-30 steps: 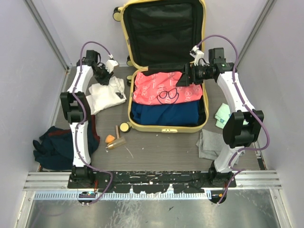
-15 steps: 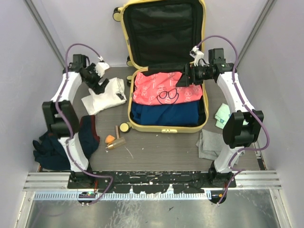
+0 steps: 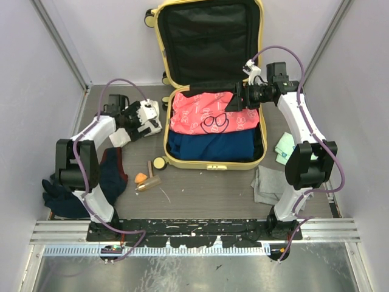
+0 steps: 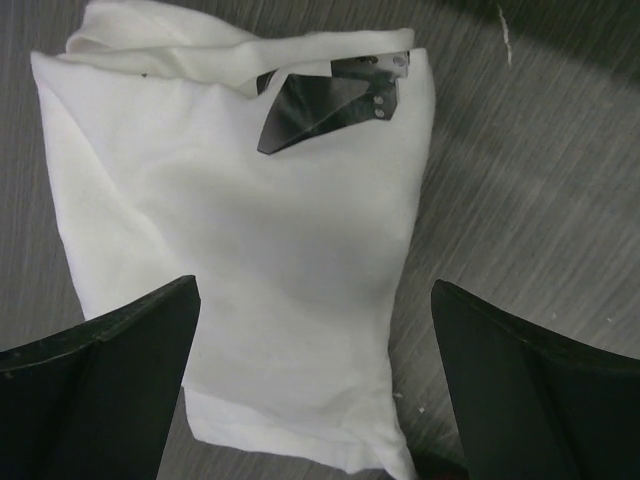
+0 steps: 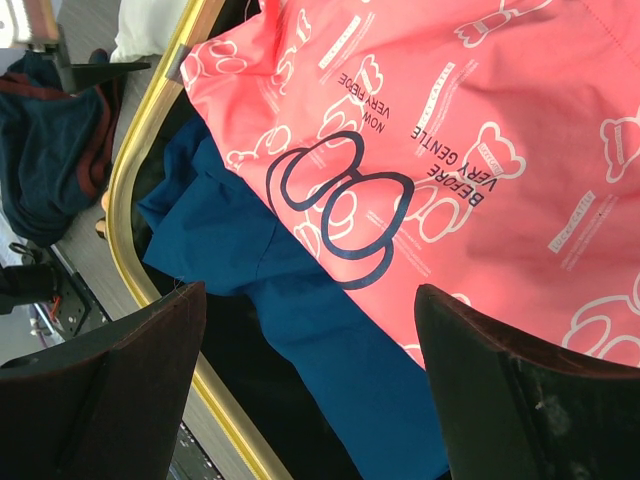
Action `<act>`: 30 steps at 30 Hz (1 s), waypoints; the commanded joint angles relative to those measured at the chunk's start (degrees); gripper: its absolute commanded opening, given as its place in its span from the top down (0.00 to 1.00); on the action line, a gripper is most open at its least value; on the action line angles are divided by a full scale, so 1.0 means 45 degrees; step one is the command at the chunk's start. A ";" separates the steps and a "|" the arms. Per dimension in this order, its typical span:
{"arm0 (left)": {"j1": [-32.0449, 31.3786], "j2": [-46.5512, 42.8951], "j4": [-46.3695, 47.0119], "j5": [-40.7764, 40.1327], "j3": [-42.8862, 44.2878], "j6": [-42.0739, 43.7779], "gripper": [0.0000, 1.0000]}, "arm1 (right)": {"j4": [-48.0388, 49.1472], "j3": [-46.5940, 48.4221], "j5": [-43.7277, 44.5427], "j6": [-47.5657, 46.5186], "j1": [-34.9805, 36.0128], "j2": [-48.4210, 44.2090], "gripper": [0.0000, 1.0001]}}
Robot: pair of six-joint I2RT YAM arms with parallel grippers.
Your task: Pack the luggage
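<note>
**Q:** Where is the luggage, and what does it contain?

**A:** The luggage point(image 3: 213, 165) lies open at the far middle of the table point(image 3: 200, 198). Its lid stands upright toward the back wall, with the black lining exposed. The base holds a pink printed garment point(image 3: 206, 115) at the rear and a blue garment point(image 3: 209, 145) at the front, the pink one overlapping the blue.

**Q:** What is the state of each tool?

**A:** The right gripper point(image 3: 234, 102) hangs over the right part of the pink garment with its jaws spread, gripping nothing. The left gripper point(image 4: 315, 390) is positioned over a folded white cloth point(image 4: 240, 250) just left of the luggage. Its jaws are spread, one finger on each side of the cloth. It cannot be told whether they touch the cloth.

**Q:** What else is on the table?

**A:** A dark navy garment point(image 3: 61, 188) lies at the near left. A yellow luggage wheel and an orange piece point(image 3: 141, 178) sit near the front left corner of the luggage. A grey cloth point(image 3: 267, 182) and a green cloth point(image 3: 284, 148) lie to the right.
</note>
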 commanded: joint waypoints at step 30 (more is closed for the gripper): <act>0.0603 0.4648 -0.3994 0.1617 0.7446 -0.6198 1.00 | -0.0266 0.0312 -0.0091 -0.0185 -0.0998 -0.0703 0.11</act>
